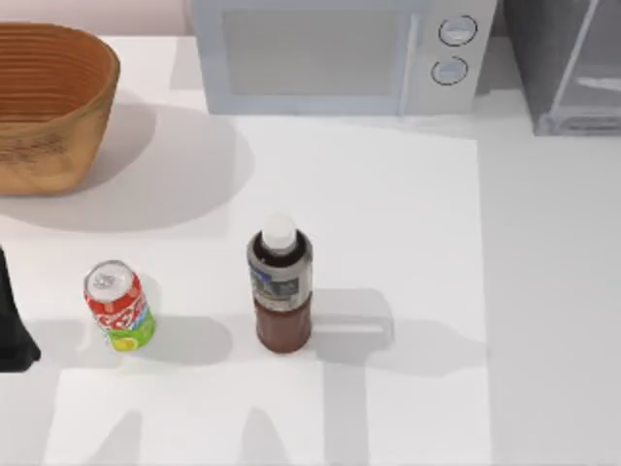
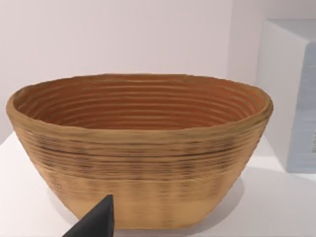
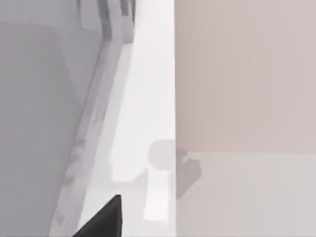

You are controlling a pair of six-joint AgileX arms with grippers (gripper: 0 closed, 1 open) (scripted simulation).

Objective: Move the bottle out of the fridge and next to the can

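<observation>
The bottle (image 1: 281,286) stands upright on the table near the middle, outside the fridge, with a white cap and dark brown liquid. The red can (image 1: 118,308) stands upright to its left, a gap of bare table between them. The dark grey fridge (image 1: 568,68) sits at the back right corner, and its light door frame (image 3: 94,113) runs across the right wrist view. My left arm (image 1: 15,325) is parked at the table's left edge, left of the can. A dark tip of my left gripper (image 2: 96,222) faces a basket. A dark tip of my right gripper (image 3: 101,219) is near the fridge.
A woven wooden basket (image 1: 44,102) stands at the back left and looms close in the left wrist view (image 2: 138,148). A light grey microwave (image 1: 340,53) with two round knobs stands at the back centre. Bare table lies in front of and to the right of the bottle.
</observation>
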